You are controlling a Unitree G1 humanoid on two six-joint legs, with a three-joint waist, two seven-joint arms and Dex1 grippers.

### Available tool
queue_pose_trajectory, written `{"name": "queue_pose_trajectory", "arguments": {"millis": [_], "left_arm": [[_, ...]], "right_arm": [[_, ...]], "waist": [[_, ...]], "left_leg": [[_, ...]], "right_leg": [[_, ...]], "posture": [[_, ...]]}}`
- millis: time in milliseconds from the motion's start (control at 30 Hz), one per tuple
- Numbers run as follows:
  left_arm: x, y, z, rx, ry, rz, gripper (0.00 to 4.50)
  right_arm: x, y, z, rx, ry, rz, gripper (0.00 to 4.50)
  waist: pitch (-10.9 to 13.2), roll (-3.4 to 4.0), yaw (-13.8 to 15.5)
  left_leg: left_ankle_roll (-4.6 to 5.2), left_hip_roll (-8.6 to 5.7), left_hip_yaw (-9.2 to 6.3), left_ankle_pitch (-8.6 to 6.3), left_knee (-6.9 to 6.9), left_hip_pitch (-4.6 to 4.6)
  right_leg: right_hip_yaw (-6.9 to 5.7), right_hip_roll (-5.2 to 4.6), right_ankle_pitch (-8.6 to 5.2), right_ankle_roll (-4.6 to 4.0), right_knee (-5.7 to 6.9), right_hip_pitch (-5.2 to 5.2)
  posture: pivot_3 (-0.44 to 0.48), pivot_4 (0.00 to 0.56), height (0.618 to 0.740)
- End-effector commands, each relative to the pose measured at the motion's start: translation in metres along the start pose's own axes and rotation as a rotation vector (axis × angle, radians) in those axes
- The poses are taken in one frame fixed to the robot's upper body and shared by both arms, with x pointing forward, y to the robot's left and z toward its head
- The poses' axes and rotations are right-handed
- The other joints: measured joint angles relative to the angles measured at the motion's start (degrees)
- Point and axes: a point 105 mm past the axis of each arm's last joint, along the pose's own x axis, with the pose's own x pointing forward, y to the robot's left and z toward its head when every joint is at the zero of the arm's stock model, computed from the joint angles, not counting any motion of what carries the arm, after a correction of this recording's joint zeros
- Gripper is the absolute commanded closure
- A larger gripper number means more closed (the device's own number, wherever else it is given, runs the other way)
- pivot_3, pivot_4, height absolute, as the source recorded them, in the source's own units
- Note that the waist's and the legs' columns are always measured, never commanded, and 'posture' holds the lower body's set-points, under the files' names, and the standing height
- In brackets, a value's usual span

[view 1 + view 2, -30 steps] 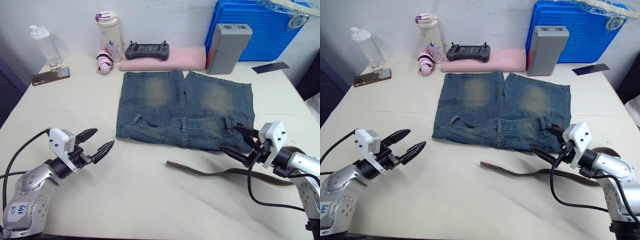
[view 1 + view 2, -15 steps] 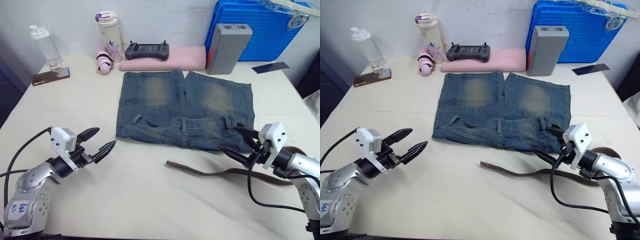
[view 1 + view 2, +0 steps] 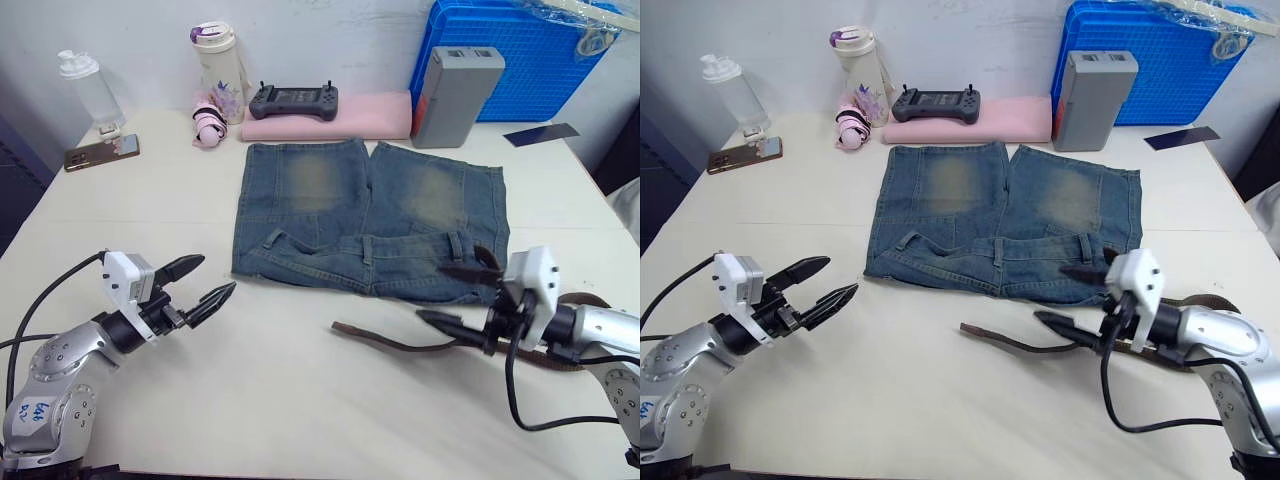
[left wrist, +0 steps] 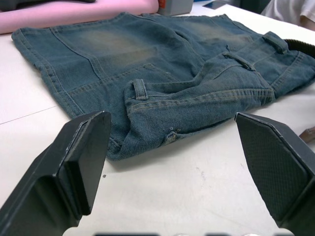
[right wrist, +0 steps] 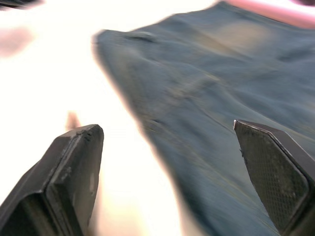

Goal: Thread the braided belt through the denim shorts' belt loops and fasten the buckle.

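Observation:
The denim shorts [image 3: 370, 215] lie flat in the middle of the table, waistband toward me. Three belt loops [image 3: 272, 238] [image 3: 367, 248] [image 3: 457, 243] stand along the waistband, and one belt loop [image 4: 139, 89] shows close in the left wrist view. One end of the braided belt [image 3: 390, 342] lies loose on the table just in front of the waistband, running right under my right arm; the other part runs into the waistband's right end. I cannot make out the buckle. My right gripper [image 3: 432, 293] hangs open between the waistband's right end and the belt, holding nothing. At the front left, away from the shorts, my left gripper [image 3: 218, 275] is open and empty.
Along the back edge stand a clear bottle [image 3: 88, 90], a phone [image 3: 101, 152], a tumbler [image 3: 218, 70], a game controller [image 3: 293, 100] on a pink pad [image 3: 360, 125], a grey box [image 3: 455, 95] and a blue crate [image 3: 520, 60]. A dark card [image 3: 540, 135] lies at the back right.
My right gripper has swung left, now closer over the belt in front of the waistband. The left gripper has barely shifted. Shorts and belt lie as before.

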Motion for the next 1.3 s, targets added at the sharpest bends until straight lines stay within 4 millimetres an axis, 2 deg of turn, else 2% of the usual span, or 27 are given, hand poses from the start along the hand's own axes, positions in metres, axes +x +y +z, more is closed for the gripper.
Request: {"name": "queue_pose_trajectory", "arguments": {"millis": [33, 133, 333, 433, 467, 600, 700, 833, 1033, 1133, 1300], "left_arm": [[0.003, -0.006, 0.008, 0.024, -0.016, -0.042, 0.16], [0.005, -0.007, 0.008, 0.026, -0.017, -0.047, 0.16], [0.006, -0.008, 0.009, 0.032, -0.019, -0.051, 0.16], [0.006, -0.008, 0.011, 0.035, -0.020, -0.053, 0.00], [0.006, -0.009, 0.011, 0.038, -0.019, -0.057, 0.00], [0.007, -0.012, 0.011, 0.050, -0.009, -0.081, 0.00], [0.011, -0.021, 0.019, 0.065, -0.010, -0.145, 0.00], [0.019, -0.048, 0.032, 0.084, -0.009, -0.326, 0.00], [0.023, -0.084, 0.036, 0.112, 0.050, -0.621, 0.00], [0.029, -0.091, 0.033, 0.121, 0.061, -0.696, 0.00], [0.043, -0.095, 0.030, 0.153, 0.060, -0.750, 0.00]], "right_arm": [[0.012, 0.022, -0.006, -0.076, 0.103, 0.098, 0.00], [0.018, 0.022, -0.021, -0.133, 0.195, 0.086, 0.00], [0.017, 0.018, -0.071, -0.183, 0.431, 0.054, 0.00], [0.017, 0.017, -0.078, -0.186, 0.459, 0.047, 0.80], [0.017, 0.017, -0.078, -0.179, 0.457, 0.049, 1.19], [0.018, 0.019, -0.079, -0.164, 0.459, 0.056, 3.11], [0.017, 0.020, -0.078, -0.179, 0.457, 0.073, 4.45], [0.021, 0.023, -0.061, -0.246, 0.404, 0.140, 4.45], [0.030, 0.022, -0.013, -0.433, 0.295, 0.221, 4.45], [0.033, 0.026, 0.002, -0.495, 0.265, 0.254, 4.45], [0.038, 0.030, 0.016, -0.520, 0.232, 0.260, 4.45]], "waist": [[0.0, 0.00, 0.1], [0.0, -0.04, 0.1], [0.0, -0.05, 0.1], [0.0, -0.10, 0.0], [0.0, -0.15, 0.0], [0.0, -0.20, 0.1], [0.0, -0.23, 0.1], [0.0, -0.25, 0.1], [0.2, -0.01, -0.2], [0.3, -0.01, 0.0], [0.3, -0.02, -0.1]], "left_leg": [[0.00, 0.01, 0.00, 0.00, 0.00, 0.00], [0.00, 0.00, 0.00, 0.00, -0.01, 0.02], [0.00, 0.00, 0.01, 0.00, -0.02, 0.02], [-0.01, 0.01, 0.04, 0.00, -0.05, 0.10], [-0.03, 0.04, 0.03, -0.01, -0.06, 0.15], [-0.06, 0.08, 0.04, -0.01, -0.04, 0.24], [-0.06, 0.08, 0.04, -0.02, -0.04, 0.24], [-0.06, 0.08, 0.04, -0.02, -0.04, 0.23], [-0.13, 0.17, 0.11, -0.04, -0.12, 0.22], [-0.22, 0.30, 0.09, -0.09, -0.14, 0.21], [-0.21, 0.30, 0.09, -0.09, -0.14, 0.20]], "right_leg": [[-0.01, 0.00, 0.00, 0.00, -0.03, 0.01], [-0.01, 0.00, 0.00, 0.00, -0.05, 0.03], [-0.02, 0.00, 0.00, 0.01, -0.07, 0.03], [-0.02, 0.00, 0.00, 0.01, -0.07, 0.08], [-0.03, 0.01, 0.00, 0.01, -0.08, 0.13], [0.00, 0.08, 0.01, 0.03, -0.09, 0.21], [0.00, 0.08, 0.01, 0.03, -0.09, 0.21], [0.00, 0.09, 0.02, 0.03, -0.10, 0.20], [0.00, 0.16, 0.01, 0.04, -0.11, 0.12], [-0.03, 0.27, 0.01, 0.03, -0.13, 0.10], [-0.03, 0.28, 0.01, 0.03, -0.22, 0.12]], "posture": [[0.000, 0.150, 0.661], [0.000, 0.150, 0.661], [0.000, 0.150, 0.661], [0.000, 0.150, 0.661], [0.000, 0.150, 0.661], [0.000, 0.150, 0.661], [0.000, 0.150, 0.661], [0.000, 0.150, 0.661], [0.000, 0.150, 0.661], [0.000, 0.150, 0.661], [0.000, 0.150, 0.661]]}}
